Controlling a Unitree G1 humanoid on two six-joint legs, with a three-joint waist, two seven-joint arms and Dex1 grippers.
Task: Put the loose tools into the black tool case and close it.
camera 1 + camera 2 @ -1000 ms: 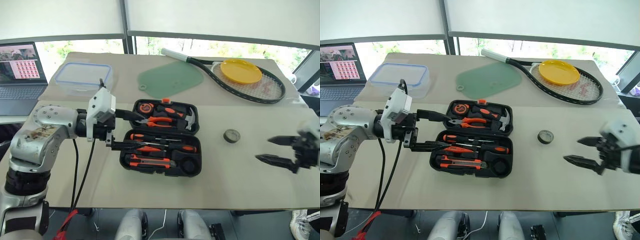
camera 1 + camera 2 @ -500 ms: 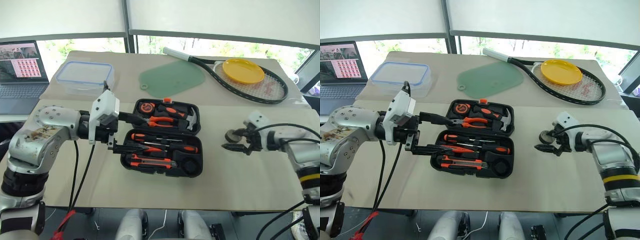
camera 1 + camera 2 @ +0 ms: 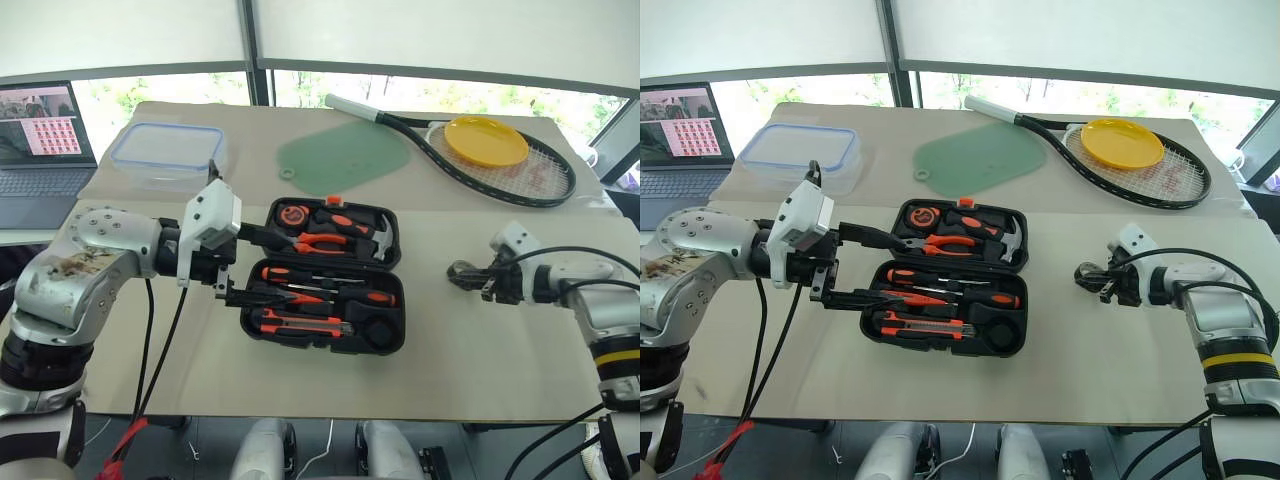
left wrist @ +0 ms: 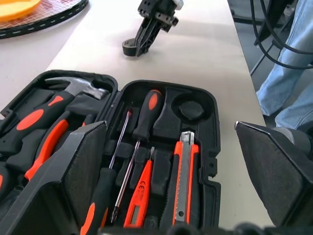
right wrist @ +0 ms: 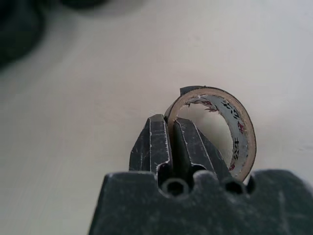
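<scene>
right gripper [image 5: 171, 139] has swung in and pinched the tape roll [image 5: 230, 127] wall; lift level toward the case [image 3: 940, 290].

My right gripper [image 3: 1092, 281] pinches the small grey tape roll [image 3: 1086, 272] on the beige surface [image 3: 1080, 350], well right of the open black moulded plastic tool case [image 3: 1012, 340]; my left gripper [image 3: 870, 268] stands spread at its left edge.

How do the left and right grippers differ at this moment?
The left gripper has its fingers spread wide at the open black tool case, holding nothing. The right gripper has its fingers pinched shut on the wall of the grey tape roll, out on the bare table. Both have black fingers.
</scene>
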